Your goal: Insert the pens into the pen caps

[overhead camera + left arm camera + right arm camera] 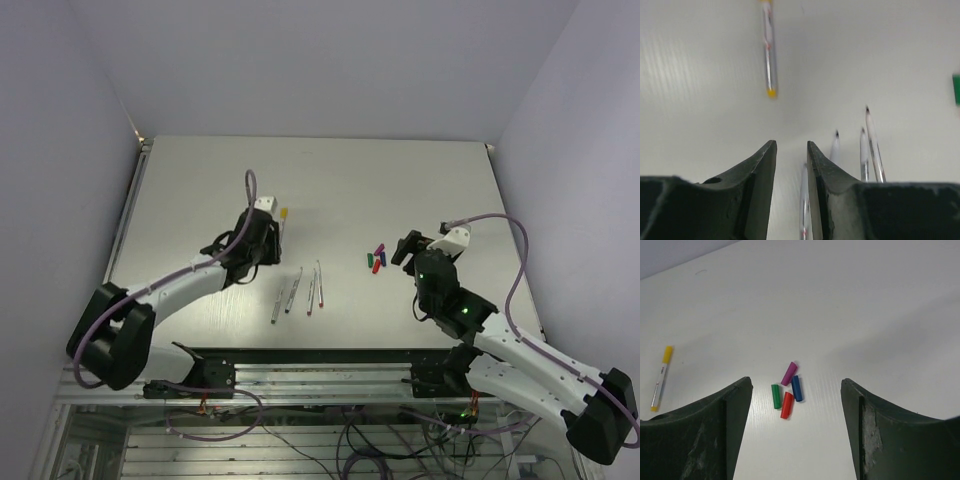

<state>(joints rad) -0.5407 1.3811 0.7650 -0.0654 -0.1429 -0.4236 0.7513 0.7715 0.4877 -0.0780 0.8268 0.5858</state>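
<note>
Right wrist shows the right tool (796,385) spread, facing four pen caps (797,388); left tool (791,145) narrowly parted, empty, above bare pens (873,145).

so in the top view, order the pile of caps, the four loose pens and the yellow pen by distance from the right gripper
1. pile of caps, just left of the right gripper
2. four loose pens, further left, mid-table
3. yellow pen, farthest, up and left of those pens
</note>
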